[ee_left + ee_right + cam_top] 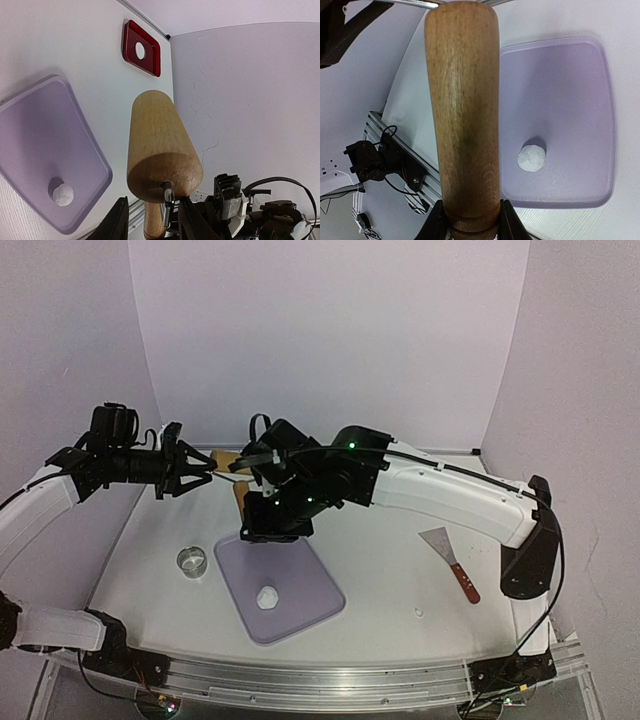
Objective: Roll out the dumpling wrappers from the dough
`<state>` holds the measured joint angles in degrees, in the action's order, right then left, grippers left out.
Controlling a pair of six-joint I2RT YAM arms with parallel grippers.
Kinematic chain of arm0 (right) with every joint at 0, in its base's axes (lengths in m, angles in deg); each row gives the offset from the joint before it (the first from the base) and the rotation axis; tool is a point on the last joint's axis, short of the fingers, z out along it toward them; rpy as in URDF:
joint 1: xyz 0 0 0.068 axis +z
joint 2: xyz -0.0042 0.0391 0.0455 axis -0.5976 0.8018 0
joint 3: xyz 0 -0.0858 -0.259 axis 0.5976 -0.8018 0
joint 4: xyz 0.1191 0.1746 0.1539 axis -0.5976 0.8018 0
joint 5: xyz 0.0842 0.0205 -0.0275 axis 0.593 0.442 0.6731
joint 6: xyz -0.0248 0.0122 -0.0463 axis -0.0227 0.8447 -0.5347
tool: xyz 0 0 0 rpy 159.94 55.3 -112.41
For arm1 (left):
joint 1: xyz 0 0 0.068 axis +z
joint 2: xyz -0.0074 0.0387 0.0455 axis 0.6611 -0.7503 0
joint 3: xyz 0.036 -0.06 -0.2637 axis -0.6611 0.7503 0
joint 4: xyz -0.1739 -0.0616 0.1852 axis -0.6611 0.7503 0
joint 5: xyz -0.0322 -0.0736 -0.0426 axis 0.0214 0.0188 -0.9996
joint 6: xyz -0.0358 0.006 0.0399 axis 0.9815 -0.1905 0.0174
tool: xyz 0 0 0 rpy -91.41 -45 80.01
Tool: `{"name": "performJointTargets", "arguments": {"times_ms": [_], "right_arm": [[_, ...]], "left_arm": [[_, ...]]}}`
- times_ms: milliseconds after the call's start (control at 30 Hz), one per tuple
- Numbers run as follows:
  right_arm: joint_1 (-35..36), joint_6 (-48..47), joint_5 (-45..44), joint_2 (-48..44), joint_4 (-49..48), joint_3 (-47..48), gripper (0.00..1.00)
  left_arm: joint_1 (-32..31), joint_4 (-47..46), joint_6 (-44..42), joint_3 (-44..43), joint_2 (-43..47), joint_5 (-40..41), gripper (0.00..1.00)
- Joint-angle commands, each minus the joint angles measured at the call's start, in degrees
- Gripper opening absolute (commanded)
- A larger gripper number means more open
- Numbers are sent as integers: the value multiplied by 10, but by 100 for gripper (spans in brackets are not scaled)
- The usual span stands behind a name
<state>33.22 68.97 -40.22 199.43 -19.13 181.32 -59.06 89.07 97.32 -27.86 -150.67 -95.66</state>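
Note:
A wooden roller (240, 492) hangs in the air above the far edge of the purple mat (300, 565). My right gripper (470, 225) is shut on one wooden end of it, fingers (436, 224) pressed to both sides. My left gripper (152, 212) straddles the thin handle (152, 222) below the roller head (160, 145), open, with a gap on the left side. The dough (267, 597) is a small white lump on the mat, also visible as the lump (532, 158) in the right wrist view. No dumpling wrappers are in view.
A metal ring cutter (192, 561) stands left of the mat. A scraper with a red handle (452, 562) lies to the right. A red square plate with a hole (141, 48) lies near the far wall. Both arms cross over the table's back half.

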Motion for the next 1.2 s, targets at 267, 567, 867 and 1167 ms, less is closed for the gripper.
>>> {"name": "performJointTargets", "arguments": {"times_ms": [267, 567, 867, 1167], "right_arm": [[8, -8, -35, -20, 7, 42, 0], [9, -11, -62, -16, 17, 62, 0], [9, -22, -85, -24, 13, 39, 46], [8, 14, -142, -69, -20, -30, 87]], "left_arm": [[-13, -24, -9, -28, -22, 14, 8], [-34, -22, -9, -28, -31, 35, 0], [-37, 0, 4, -48, -14, 88, 0], [-37, 1, 24, -51, 8, 118, 0]]}}
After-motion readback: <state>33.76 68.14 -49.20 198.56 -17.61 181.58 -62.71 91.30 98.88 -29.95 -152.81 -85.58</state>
